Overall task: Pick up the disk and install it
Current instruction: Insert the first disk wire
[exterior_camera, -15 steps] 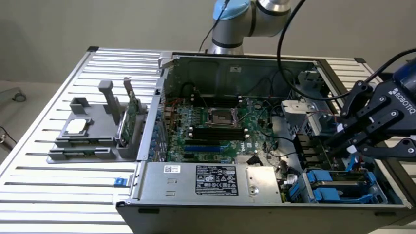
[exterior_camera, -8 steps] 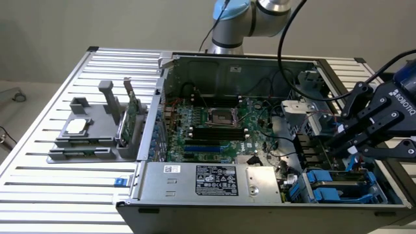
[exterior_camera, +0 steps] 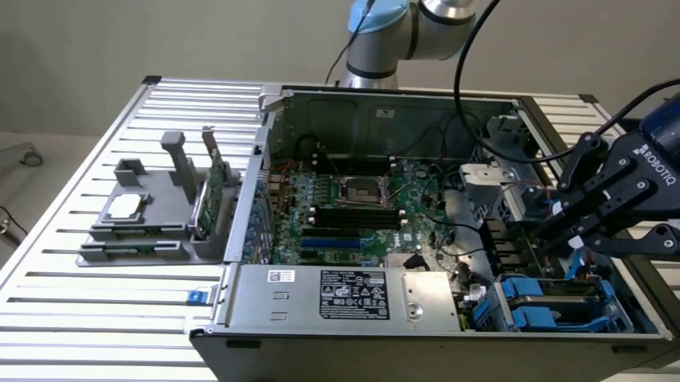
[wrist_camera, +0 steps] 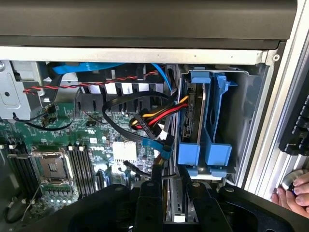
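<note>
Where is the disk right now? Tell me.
The disk stands on edge in its blue carrier inside the drive bay at the computer case's front corner, on the exterior view's right, just below the gripper and beside the bundled power cables.

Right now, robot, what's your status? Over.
Tool low over the drive bay. Disk, blue-framed, standing in the bay. Cables bunched beside it; a hand at the case edge.

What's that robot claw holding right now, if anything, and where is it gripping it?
The gripper seems to hold nothing; it is over the computer case's blue drive bay.
</note>
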You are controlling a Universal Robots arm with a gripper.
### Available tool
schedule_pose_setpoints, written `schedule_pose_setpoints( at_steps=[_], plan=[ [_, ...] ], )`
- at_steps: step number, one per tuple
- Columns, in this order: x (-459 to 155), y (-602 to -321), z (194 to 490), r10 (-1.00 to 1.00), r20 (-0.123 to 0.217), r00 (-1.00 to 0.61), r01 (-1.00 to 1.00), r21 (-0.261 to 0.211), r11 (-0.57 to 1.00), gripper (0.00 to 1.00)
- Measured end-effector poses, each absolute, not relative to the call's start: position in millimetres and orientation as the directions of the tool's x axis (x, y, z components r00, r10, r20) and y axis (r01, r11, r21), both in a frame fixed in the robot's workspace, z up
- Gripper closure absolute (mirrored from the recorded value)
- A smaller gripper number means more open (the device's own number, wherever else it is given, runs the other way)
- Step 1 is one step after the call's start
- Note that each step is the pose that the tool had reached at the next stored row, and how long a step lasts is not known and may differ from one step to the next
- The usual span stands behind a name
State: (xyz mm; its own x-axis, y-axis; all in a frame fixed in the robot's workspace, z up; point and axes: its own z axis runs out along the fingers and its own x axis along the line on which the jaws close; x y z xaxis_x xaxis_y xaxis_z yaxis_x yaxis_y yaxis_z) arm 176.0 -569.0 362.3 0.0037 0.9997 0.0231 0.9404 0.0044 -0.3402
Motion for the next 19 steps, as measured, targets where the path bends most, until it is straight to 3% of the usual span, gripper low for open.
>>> schedule_pose_setpoints(
  at_steps=[19],
  plan=[
    [184.2,-566.4,361.0,1.000,0.023,0.004,0.941,-0.337,0.004,0.73]
  ],
)
